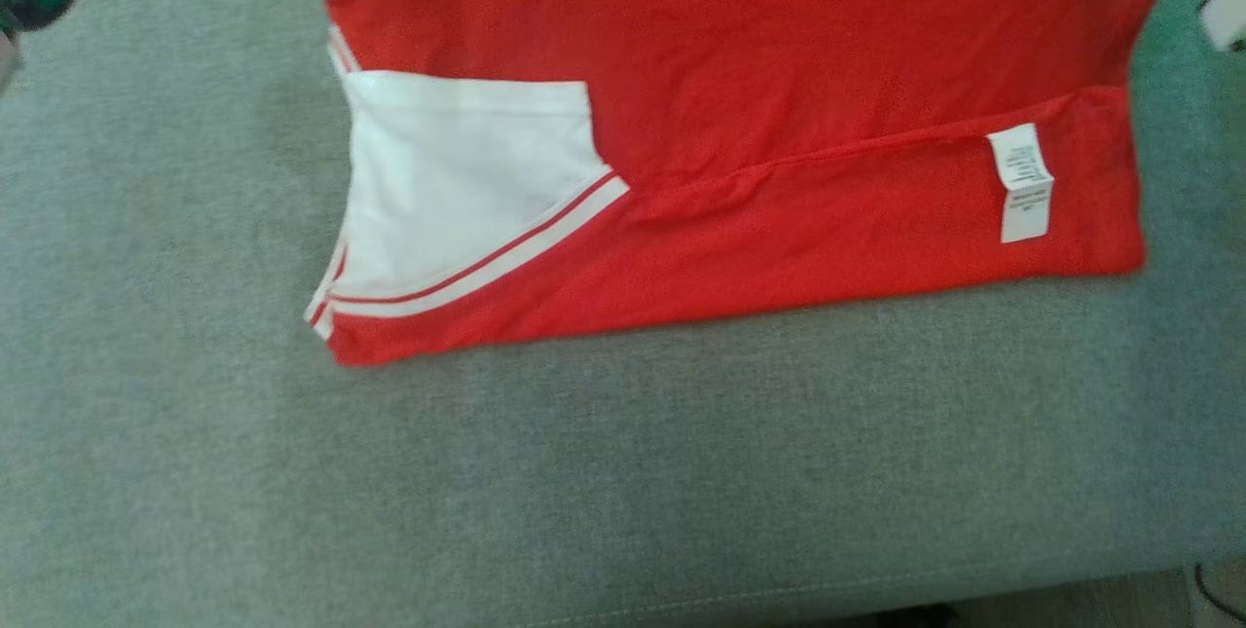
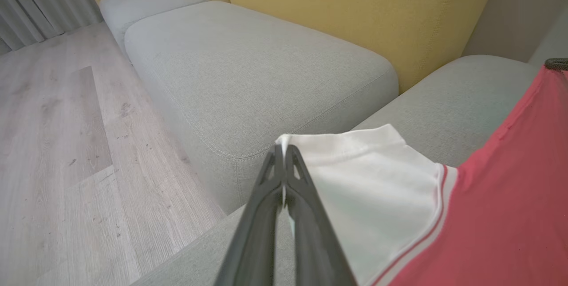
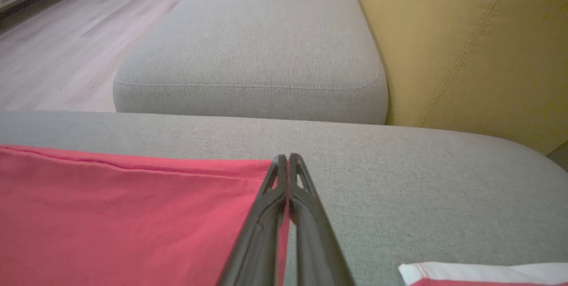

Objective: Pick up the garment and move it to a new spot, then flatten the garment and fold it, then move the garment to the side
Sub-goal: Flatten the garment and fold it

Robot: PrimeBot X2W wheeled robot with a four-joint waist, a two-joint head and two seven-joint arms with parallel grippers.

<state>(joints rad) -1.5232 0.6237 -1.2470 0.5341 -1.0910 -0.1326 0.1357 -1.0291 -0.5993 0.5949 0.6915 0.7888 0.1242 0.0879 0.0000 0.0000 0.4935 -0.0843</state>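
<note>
The garment point(image 1: 779, 73) is a red shirt with a white sleeve point(image 1: 458, 190) trimmed in red and white stripes, and a white label point(image 1: 1020, 182). It lies on the grey sofa cushion point(image 1: 584, 492), and its upper part runs out of the head view's top edge. In the left wrist view my left gripper point(image 2: 284, 150) is shut on the corner of the white sleeve point(image 2: 377, 175). In the right wrist view my right gripper point(image 3: 287, 159) is shut on the corner of the red garment point(image 3: 124, 215), just above the cushion.
A second grey cushion point(image 2: 257, 68) adjoins this one, with a yellow backrest point(image 2: 355, 6) behind both. Wooden floor point(image 2: 57, 144) lies beyond the cushion's edge, and a grey curtain point(image 2: 40, 2) hangs at the far side. A striped white hem point(image 3: 479, 272) lies near my right gripper.
</note>
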